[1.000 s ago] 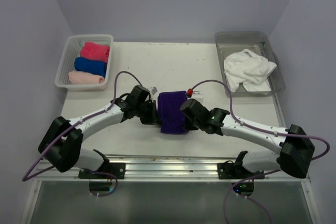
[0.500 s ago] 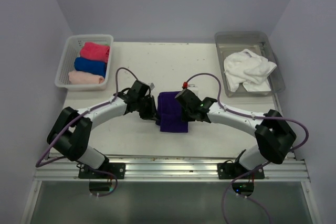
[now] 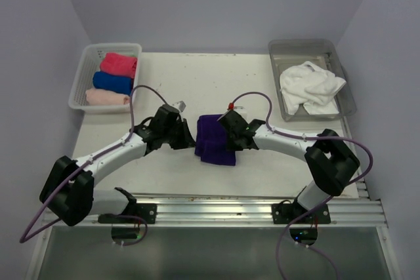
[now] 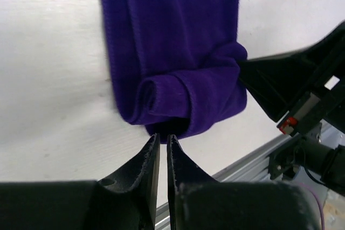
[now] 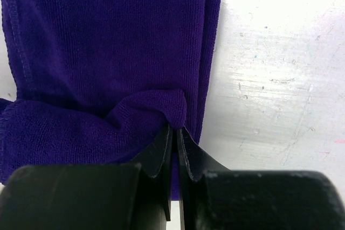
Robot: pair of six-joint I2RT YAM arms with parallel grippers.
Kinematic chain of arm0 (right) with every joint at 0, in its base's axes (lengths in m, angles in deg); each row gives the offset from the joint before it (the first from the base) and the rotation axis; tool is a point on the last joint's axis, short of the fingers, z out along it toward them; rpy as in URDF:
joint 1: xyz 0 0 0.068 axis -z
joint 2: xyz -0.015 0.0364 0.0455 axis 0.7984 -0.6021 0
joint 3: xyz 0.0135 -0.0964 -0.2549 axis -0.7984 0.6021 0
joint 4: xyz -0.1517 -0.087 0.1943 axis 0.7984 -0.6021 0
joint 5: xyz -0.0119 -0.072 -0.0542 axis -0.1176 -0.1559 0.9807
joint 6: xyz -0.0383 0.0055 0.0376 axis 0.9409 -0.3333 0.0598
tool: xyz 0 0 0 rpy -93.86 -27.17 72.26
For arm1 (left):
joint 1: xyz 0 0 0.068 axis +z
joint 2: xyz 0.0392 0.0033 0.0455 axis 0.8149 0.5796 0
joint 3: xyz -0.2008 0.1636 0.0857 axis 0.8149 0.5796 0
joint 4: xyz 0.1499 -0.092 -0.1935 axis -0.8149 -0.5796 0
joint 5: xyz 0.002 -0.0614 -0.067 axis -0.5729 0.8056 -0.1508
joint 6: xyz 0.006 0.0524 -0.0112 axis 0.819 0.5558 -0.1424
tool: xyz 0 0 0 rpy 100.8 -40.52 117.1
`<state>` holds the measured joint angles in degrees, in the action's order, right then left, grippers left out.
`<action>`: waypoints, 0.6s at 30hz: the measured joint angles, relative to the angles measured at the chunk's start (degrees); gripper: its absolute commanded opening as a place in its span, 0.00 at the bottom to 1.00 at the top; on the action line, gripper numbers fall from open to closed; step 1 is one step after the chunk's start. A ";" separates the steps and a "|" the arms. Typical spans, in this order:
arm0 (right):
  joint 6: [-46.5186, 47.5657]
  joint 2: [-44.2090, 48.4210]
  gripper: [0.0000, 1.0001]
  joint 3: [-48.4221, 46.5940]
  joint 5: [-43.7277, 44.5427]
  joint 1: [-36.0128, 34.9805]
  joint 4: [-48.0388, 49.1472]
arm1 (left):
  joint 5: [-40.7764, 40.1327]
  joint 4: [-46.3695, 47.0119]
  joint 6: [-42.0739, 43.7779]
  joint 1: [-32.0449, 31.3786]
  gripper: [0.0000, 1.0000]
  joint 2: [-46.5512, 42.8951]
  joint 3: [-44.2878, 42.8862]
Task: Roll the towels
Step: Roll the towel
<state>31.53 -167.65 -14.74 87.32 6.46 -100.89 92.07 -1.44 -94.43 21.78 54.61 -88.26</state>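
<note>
3 towels [image 3: 113, 81] rolled; purple towel [image 3: 210, 142] half-rolled, right hand [image 5: 175, 130] pinching it, left hand [image 4: 163, 137] narrow; white towel [image 3: 310, 86] right of it untouched.

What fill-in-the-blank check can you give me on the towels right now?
The white plastic lattice basket holds ___ rolled towels.
The crumpled cloth towel in the grey plastic bin is ___.
The right tool pinches the partly rolled cloth towel, which is deep ___.
Missing: three; white; purple.
</note>
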 measured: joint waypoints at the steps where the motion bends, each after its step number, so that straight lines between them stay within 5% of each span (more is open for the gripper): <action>1: -0.02 0.00 0.06 -0.02 -0.11 0.04 0.09 | 1.25 1.14 -0.20 -0.87 0.13 0.57 0.46; 8: -0.33 0.20 0.09 -0.04 -0.35 0.09 0.04 | 7.32 8.92 -0.85 -4.96 0.12 6.12 0.81; 14: -0.39 3.15 0.27 -0.04 -1.40 0.09 -0.63 | 7.43 10.03 -0.66 -4.94 0.06 12.79 -0.70; 18: 0.46 9.51 0.30 0.13 -2.08 0.09 -1.11 | 7.37 10.12 -0.63 -4.85 0.06 15.76 -1.79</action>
<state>31.99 -158.14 -14.61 85.24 6.54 -102.01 99.43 8.68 -95.06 16.93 70.37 -90.05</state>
